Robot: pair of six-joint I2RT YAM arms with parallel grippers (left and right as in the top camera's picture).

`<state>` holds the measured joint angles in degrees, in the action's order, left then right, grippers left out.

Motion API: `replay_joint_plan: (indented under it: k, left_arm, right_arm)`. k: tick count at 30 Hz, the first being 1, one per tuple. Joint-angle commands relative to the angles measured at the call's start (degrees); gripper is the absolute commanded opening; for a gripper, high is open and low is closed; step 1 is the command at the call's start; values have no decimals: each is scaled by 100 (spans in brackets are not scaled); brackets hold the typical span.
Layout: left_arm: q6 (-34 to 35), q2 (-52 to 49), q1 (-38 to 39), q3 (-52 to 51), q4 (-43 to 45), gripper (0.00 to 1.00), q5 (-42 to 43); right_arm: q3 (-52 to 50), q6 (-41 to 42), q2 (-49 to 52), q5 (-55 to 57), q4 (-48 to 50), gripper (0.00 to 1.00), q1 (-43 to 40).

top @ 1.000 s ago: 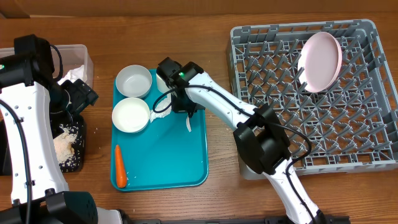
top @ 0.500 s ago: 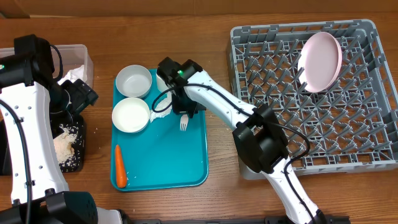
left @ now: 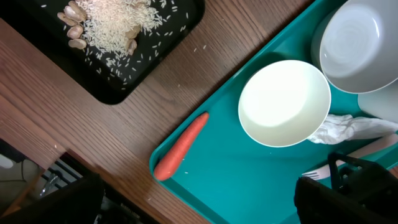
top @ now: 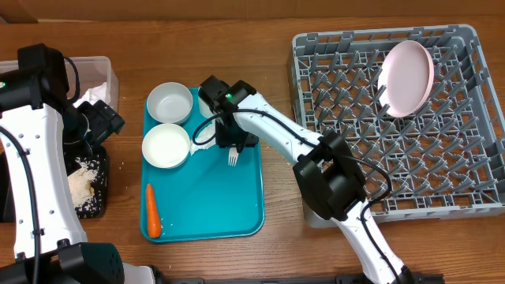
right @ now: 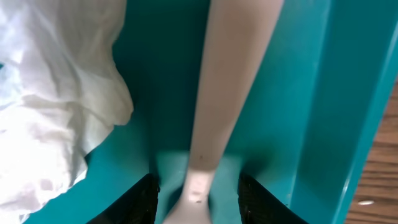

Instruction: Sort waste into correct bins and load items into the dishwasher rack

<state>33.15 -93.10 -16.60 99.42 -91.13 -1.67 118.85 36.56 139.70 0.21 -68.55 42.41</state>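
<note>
My right gripper [top: 230, 136] [right: 199, 198] is open low over the teal tray, one finger on each side of the white fork's handle [right: 233, 81]. The fork's tines [top: 233, 158] [left: 316, 175] point toward the tray's front. A crumpled white napkin [top: 203, 136] [right: 56, 99] lies just left of it. Two white bowls [top: 170, 103] [top: 166, 146] and an orange carrot [top: 151, 211] [left: 181, 146] sit on the tray. The cup [top: 207, 105] is partly hidden by the arm. The pink plate [top: 407, 77] stands in the grey rack [top: 442, 181]. My left gripper [top: 99, 122] is open and empty.
The teal tray [top: 213, 209] has a raised rim [right: 336, 93] right of the fork. The black tray [top: 101, 162] [left: 112, 87] holds nuts [left: 71, 25] and white rice. The clear tub [top: 99, 67] stands at the back left with white paper inside.
The fork has turned so its tines show below my right gripper, which has settled lower over the handle. The left arm has not moved.
</note>
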Motion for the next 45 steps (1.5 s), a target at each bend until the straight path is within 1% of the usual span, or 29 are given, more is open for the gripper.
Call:
replay_joint_plan:
  k: [1, 4, 5, 7, 9, 13, 15, 31, 40, 45]
  left_arm:
    - [116, 85, -20, 22, -7, 100, 20]
    - [118, 85, -20, 22, -7, 100, 20]
    - [116, 85, -20, 22, -7, 100, 20]
    - [116, 85, -20, 22, -7, 100, 20]
    - [116, 85, -20, 22, -7, 100, 20]
    - [116, 85, -20, 22, -7, 100, 20]
    - [116, 85, -20, 22, -9, 100, 20]
    - [116, 85, -20, 22, -7, 100, 20]
    - [116, 85, -20, 22, -7, 100, 20]
    - [116, 85, -20, 22, -7, 100, 20]
  right_arm:
    - [-236, 251, -114, -35, 37, 45, 37]
    - [-313, 251, -114, -94, 83, 45, 37]
    - [-313, 249, -114, -146, 83, 43, 37]
    - [-313, 251, -114, -247, 83, 28, 37]
    - [-313, 251, -114, -323, 79, 19, 37]
    - [-313, 251, -114, -337, 55, 11, 37]
    - [-306, 249, -114, -339, 26, 5, 26]
    - [101, 223, -199, -334, -374, 4, -72]
    - [452, -66, -595, -334, -664, 4, -72]
    - [466, -107, -855, -330, -686, 4, -79]
